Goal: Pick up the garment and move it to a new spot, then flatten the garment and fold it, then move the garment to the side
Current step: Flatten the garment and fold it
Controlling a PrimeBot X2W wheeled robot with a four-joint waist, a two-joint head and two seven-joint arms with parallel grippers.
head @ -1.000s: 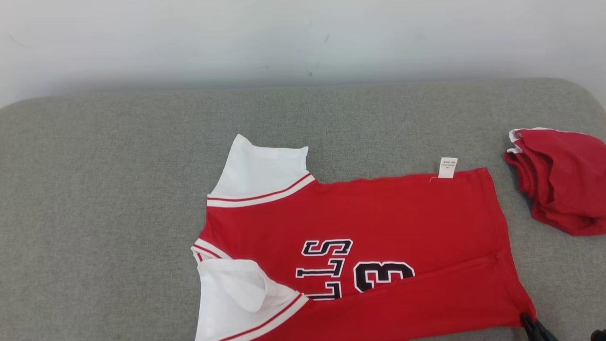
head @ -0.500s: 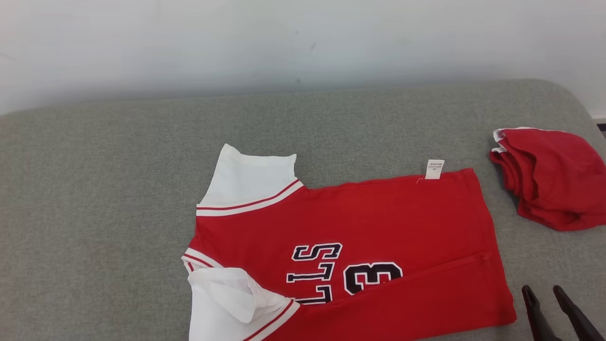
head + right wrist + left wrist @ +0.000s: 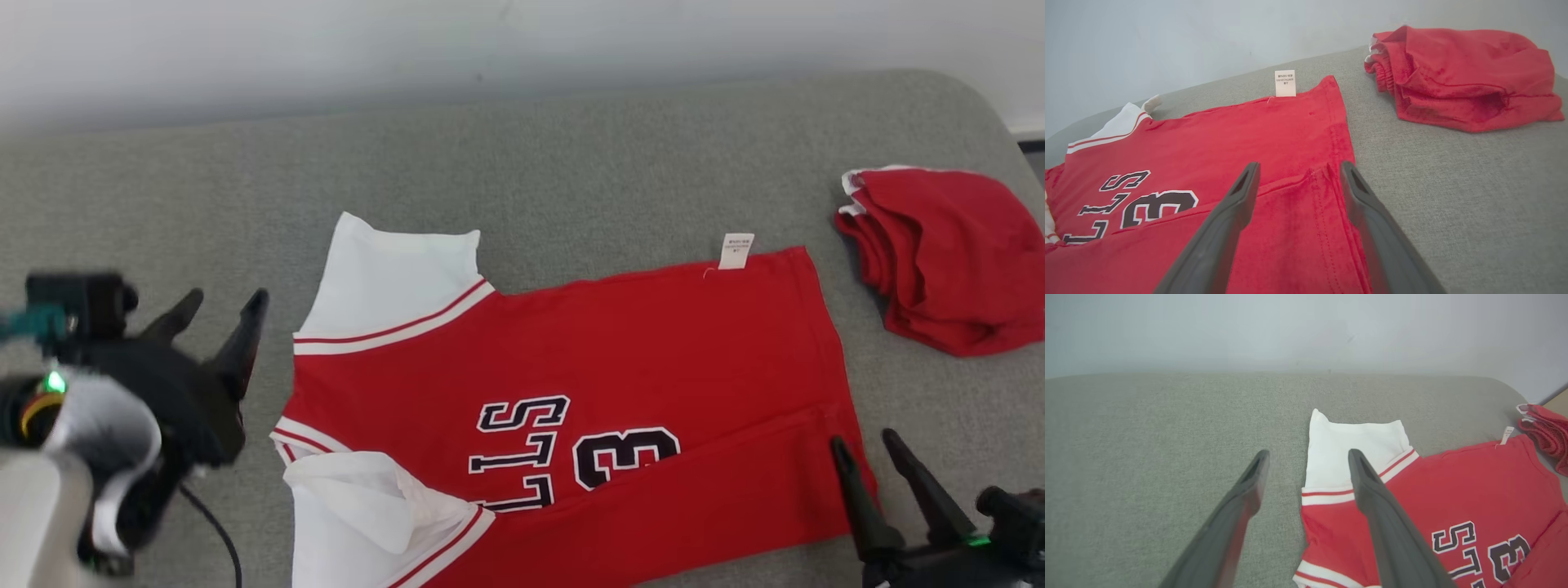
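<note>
— Where are we with the jersey [image 3: 612, 343]?

— It lies spread on the grey surface [image 3: 571, 155], lettering up, with a crumpled red bundle [image 3: 947, 253] just off its hem. We judge that we are in the folding step: the near long edge is already turned over the body, and the band of red covers the bottom of the letters.

— And what are we holding?

— Nothing. Our left end effector [image 3: 226, 298] is spread wide and empty, just beside the jersey's shoulder end, level with the far sleeve [image 3: 392, 278]. Our right end effector [image 3: 864, 443] is also wide open and empty, and it hangs over the near corner of the jersey's hem.

— So what does the next move call for?

— Probably the opposite fold. We would take the jersey's far edge, the one carrying the care label [image 3: 735, 250], with one end effector at each end, and bring it toward the fold already laid. Both would need to pinch at the same height so the edge travels straight.

— Anything to tidy first?

— The near sleeve [image 3: 359, 506] sits rumpled on the jersey's shoulder end, and we may want it flat before we close the fold over it.
</note>
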